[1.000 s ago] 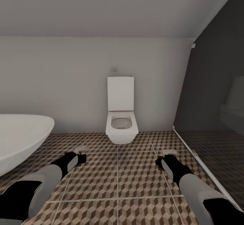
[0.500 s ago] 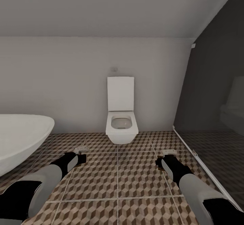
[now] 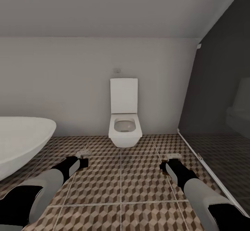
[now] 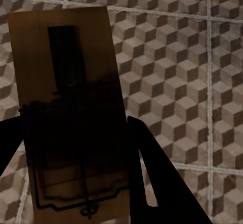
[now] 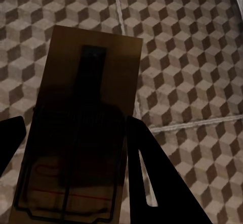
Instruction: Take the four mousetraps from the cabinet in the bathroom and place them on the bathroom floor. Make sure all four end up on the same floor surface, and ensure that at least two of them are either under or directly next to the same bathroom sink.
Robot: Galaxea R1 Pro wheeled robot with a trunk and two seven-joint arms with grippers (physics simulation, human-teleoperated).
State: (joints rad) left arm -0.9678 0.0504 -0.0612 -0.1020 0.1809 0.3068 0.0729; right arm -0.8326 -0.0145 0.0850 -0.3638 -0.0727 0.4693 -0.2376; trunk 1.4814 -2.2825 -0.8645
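Each of my grippers carries a mousetrap over the cube-patterned bathroom floor [image 3: 139, 182]. In the left wrist view a brown wooden mousetrap [image 4: 66, 87] with a dark metal bar sits between the black fingers [image 4: 152, 178]; my left gripper [image 3: 82, 153] is shut on it. The right wrist view has a second mousetrap [image 5: 86, 113] held the same way, with my right gripper [image 3: 172, 157] shut on it. Both arms reach forward low over the tiles. The cabinet and the sink are out of view.
A white toilet [image 3: 124, 119] with its lid up stands against the far white wall. A white oval bathtub [image 3: 21, 140] juts in at the left. A dark glass partition [image 3: 218, 119] runs along the right side.
The picture has shifted very slightly. The arms and the held mousetraps keep their places.
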